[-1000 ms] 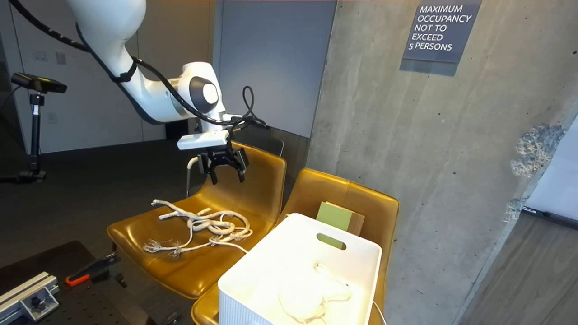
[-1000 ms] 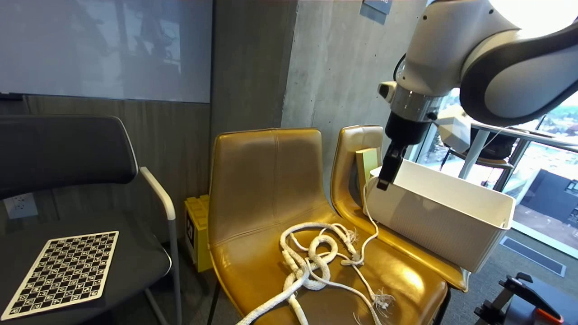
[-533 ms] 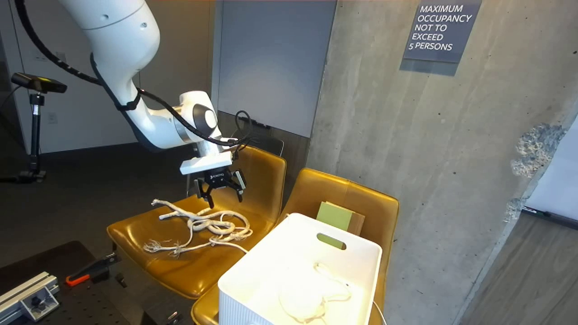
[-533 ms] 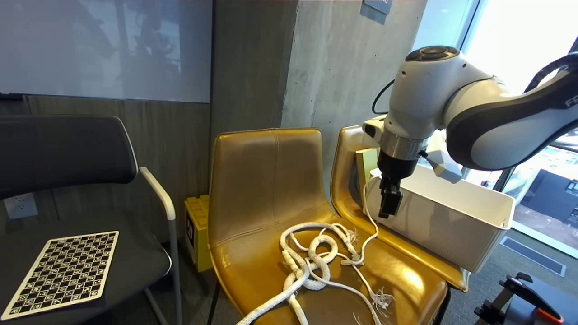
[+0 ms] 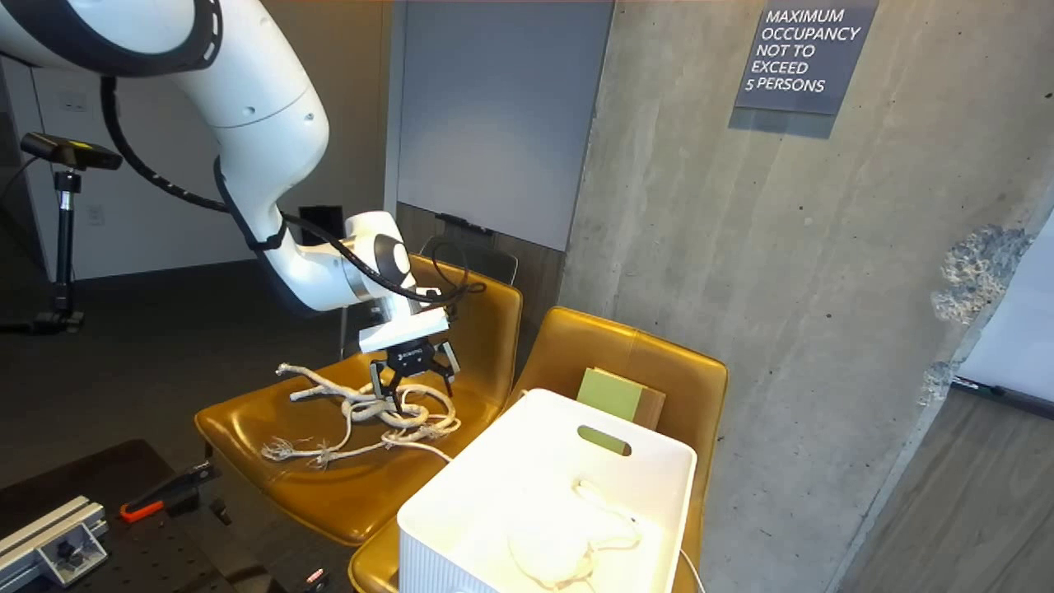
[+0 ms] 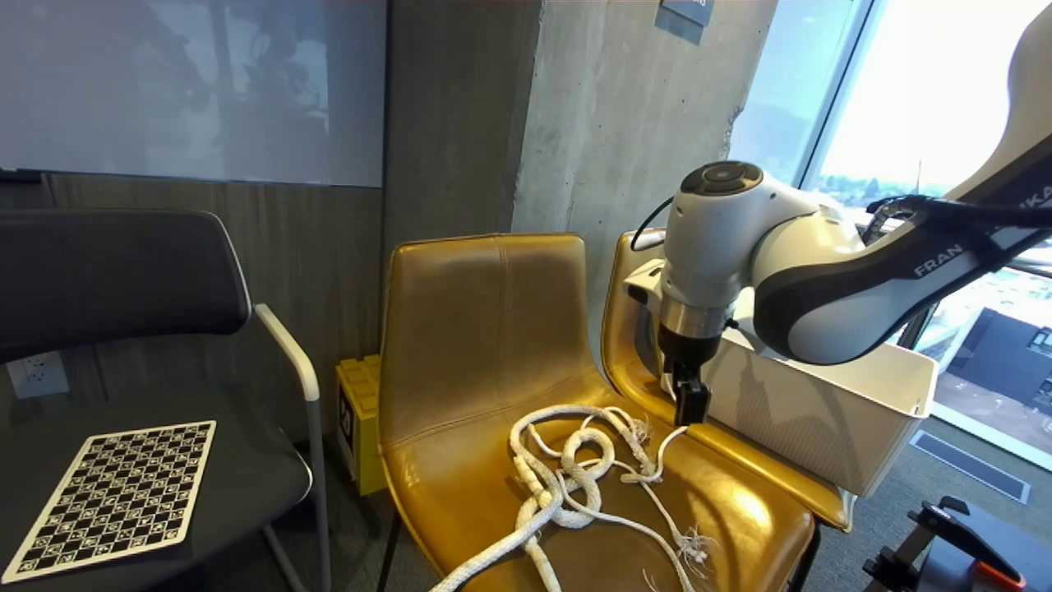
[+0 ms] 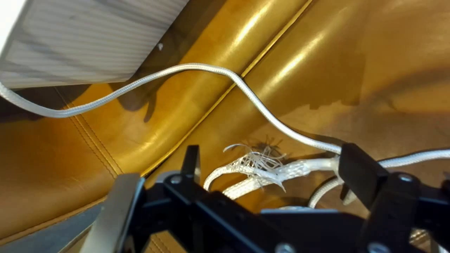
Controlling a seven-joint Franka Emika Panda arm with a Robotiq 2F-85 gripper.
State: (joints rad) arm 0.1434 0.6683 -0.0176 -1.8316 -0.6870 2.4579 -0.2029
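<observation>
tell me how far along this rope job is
Done, apparently: the tool is near the rope tangle, jaws apart. In hand: nothing; no rope is clamped between them. Left, probably: gripping, since the tangle lies ungripped on the chair seat.

In an exterior view: high, looking down over the nearby white box toward the rope, concrete wall at right. In an exterior view: flatter angle, facing the rope's tan chair up close, box behind at right (window glare past it). Both exterior views share rope, arm, box, box's chair. Wrist view: tightest, aimed down past the end effector, fingers along bottom edge, catching rope plus one box side.
</observation>
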